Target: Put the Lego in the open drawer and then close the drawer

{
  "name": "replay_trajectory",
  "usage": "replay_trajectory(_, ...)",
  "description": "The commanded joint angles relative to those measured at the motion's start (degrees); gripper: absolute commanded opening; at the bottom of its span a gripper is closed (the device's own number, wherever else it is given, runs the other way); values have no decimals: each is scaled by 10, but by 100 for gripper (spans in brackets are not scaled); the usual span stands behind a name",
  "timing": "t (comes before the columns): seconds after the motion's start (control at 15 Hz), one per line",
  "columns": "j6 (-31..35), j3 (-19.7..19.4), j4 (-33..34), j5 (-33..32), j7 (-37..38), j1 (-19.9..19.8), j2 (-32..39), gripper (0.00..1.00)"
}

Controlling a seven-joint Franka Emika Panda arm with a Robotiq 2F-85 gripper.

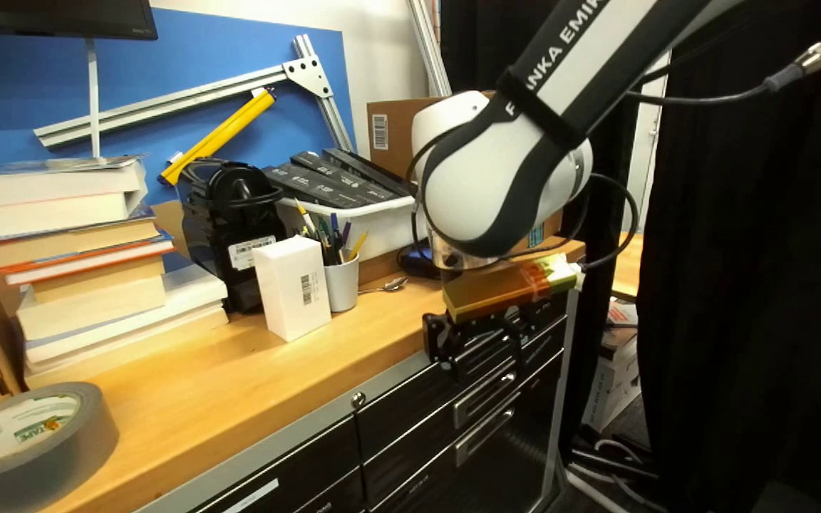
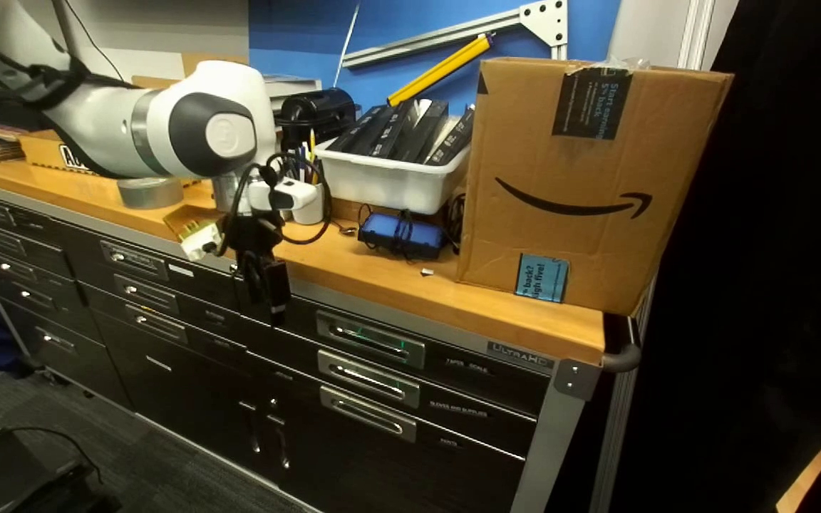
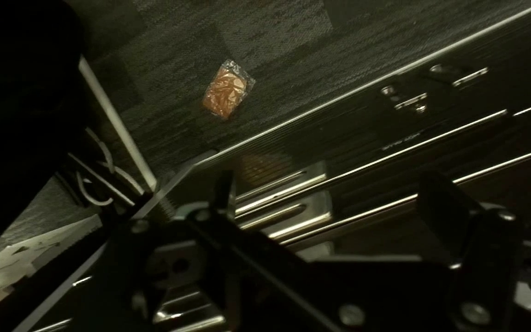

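Observation:
The workbench drawers show dark fronts and long horizontal handle strips, and all of them look shut. The top drawer (image 2: 453,365) on the right has its front flush with the bench; it also shows in an exterior view (image 1: 398,410), partly behind my gripper. My gripper (image 1: 483,356) hangs just in front of the bench edge, at about top-drawer height, apart from the handle as far as I can tell. It also shows in an exterior view (image 2: 271,303). In the wrist view my gripper (image 3: 334,198) has its fingers wide apart with nothing between them. The Lego looks to be the small light piece on the benchtop, in front of a dark-blue object.
The wooden benchtop (image 1: 261,377) holds a white box (image 1: 291,288), a pen cup (image 1: 341,285), a tape roll (image 1: 33,442) and stacked books. A dark-blue object (image 2: 402,235) and a cardboard box (image 2: 581,185) stand right of the arm. A packet (image 3: 227,90) lies on the floor.

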Motion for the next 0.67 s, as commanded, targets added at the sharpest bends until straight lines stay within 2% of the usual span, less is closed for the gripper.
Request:
replay_trajectory(0.0,-91,27,37,77,-154,-24,-48,100)
replay_trajectory(0.07,-123,-51,53,94,-196,52,-58,100)
replay_trajectory(0.4,-305,-142,129,154,-403,88,-114,100)
replay_trajectory(0.47,-254,-133,104,119,-329,100,-93,100)
replay_trajectory(0.6,-292,-153,121,136,-377,100,-112,100)
